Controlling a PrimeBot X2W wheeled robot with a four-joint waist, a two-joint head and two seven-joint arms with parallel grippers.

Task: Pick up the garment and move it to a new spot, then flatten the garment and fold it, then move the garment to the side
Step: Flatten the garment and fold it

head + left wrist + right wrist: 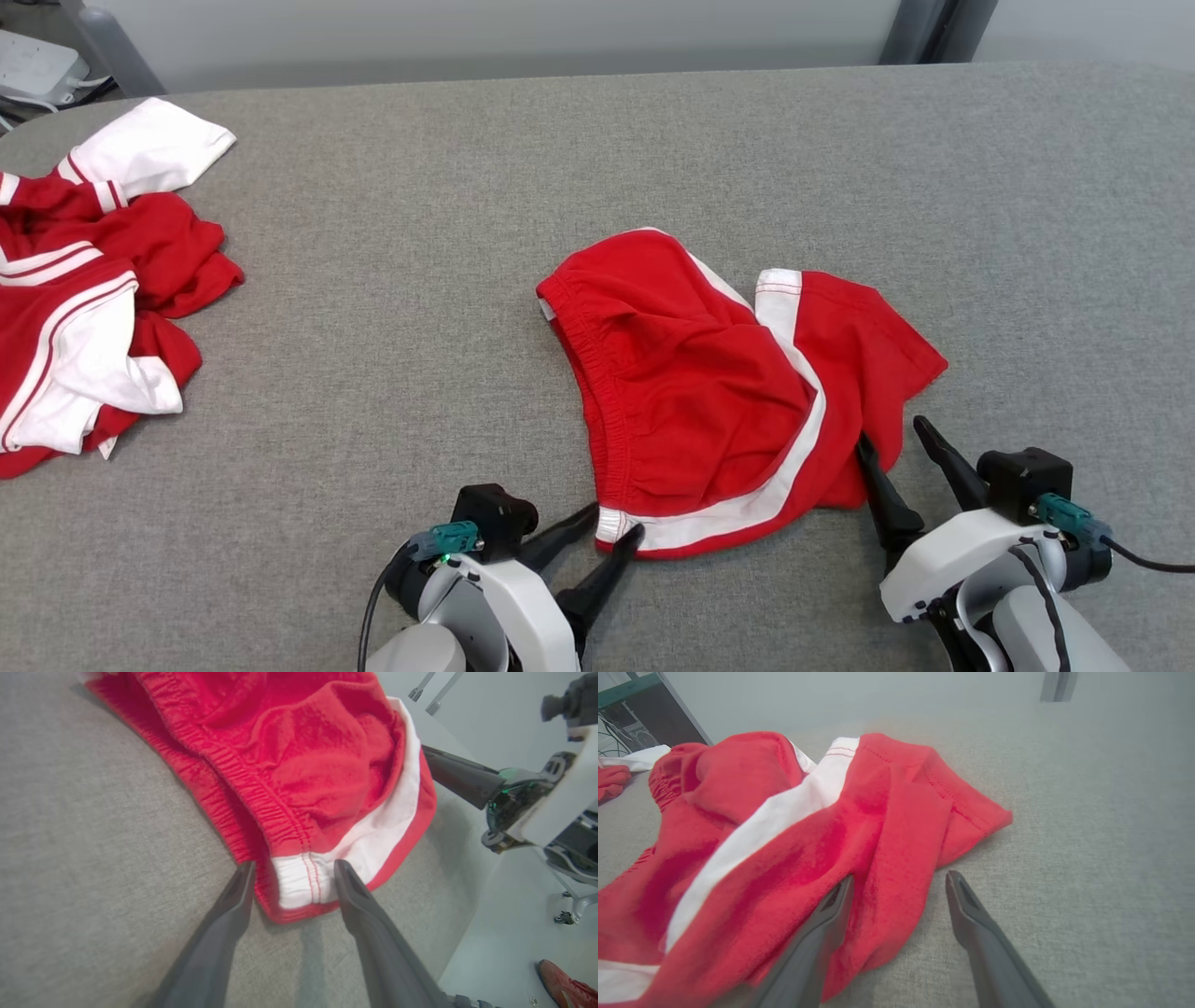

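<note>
1. At the far left I see a heap of red and white clothes (84, 280) on the grey surface (420, 233), well apart from the piece I am working on.
2. My left tool (616, 520) sits low and left of centre. Its fingers stand apart, either side of the garment's near corner, where the elastic waistband (243, 784) meets the white trim (299, 877). From the left wrist view, that white corner lies between the two fingers. One fingertip touches the trim and the other lies just beside the red edge. The cloth is not pinched.
3. The garment (709, 392), a pair of red shorts, lies rumpled on the surface a little right of centre. The gathered waistband runs down its left edge. The white trim curves from the far side round to the near hem, and a red leg panel spreads off to the right.
4. My right tool (890, 431) is at the lower right, at the garment's near right edge, fingers apart and clamped on nothing. From the right wrist view, a fold of red cloth drapes against the inner finger (831, 919), while the outer finger (976, 919) lies over bare surface, just clear of the cloth.
5. A black cable (1153, 563) leaves that wrist toward the right edge.
</note>
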